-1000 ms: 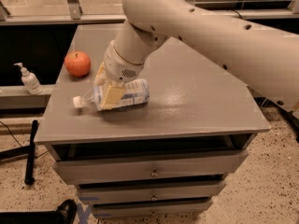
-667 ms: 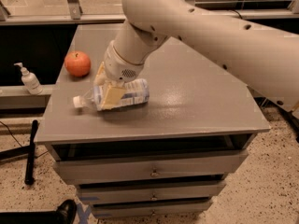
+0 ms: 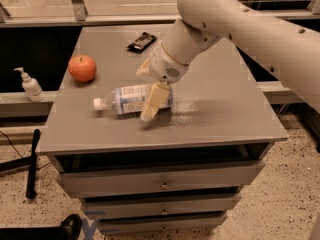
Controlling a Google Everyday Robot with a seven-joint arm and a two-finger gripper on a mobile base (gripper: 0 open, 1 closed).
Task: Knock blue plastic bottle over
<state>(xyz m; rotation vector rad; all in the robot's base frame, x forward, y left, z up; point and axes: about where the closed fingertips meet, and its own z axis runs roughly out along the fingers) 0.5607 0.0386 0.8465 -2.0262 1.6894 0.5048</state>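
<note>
The blue plastic bottle (image 3: 129, 99) lies on its side on the grey table (image 3: 215, 109), left of centre. Its white cap (image 3: 97, 104) points left. It is clear, with a blue-and-white label. My gripper (image 3: 148, 86) is at the bottle's right half and reaches down from the upper right. Its fingers are apart: the near finger (image 3: 152, 101) lies in front of the bottle's body and the far finger (image 3: 143, 70) is behind it. I cannot tell whether they press on the bottle.
An orange-red apple (image 3: 82, 68) stands on the table's left side, behind the bottle. A dark snack packet (image 3: 141, 41) lies at the back. A white pump dispenser (image 3: 31, 85) stands on a ledge off the table's left. Drawers are below the front edge.
My gripper has moved to the right along the table, and the lying bottle has shifted right with it. The dark packet at the back, hidden by the arm before, now shows.
</note>
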